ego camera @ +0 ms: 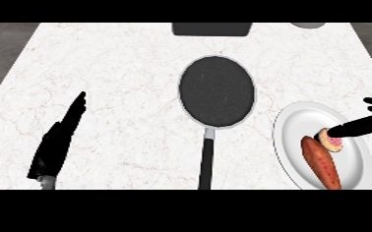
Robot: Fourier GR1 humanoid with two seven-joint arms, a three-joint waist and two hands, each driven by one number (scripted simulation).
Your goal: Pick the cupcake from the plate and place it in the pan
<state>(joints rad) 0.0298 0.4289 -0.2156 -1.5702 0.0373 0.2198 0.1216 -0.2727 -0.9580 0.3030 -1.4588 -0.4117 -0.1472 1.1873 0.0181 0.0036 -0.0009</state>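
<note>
A small cupcake (332,142) with pink frosting sits on the white plate (305,123) at the right edge of the counter, beside a reddish-brown sweet potato (322,163). My right hand (356,127) comes in from the right edge; one finger lies straight across the cupcake's top and another fingertip shows higher up near the edge. The dark pan (216,91) stands in the middle of the counter, nothing in it, with its black handle (207,162) pointing toward me. My left hand (59,137) rests open at the lower left, fingers straight and pointing away.
A dark box-like object (211,28) sits at the far edge behind the pan. A grey round object (309,25) shows at the far right corner. White marbled counter (123,78) lies between the left hand and the pan.
</note>
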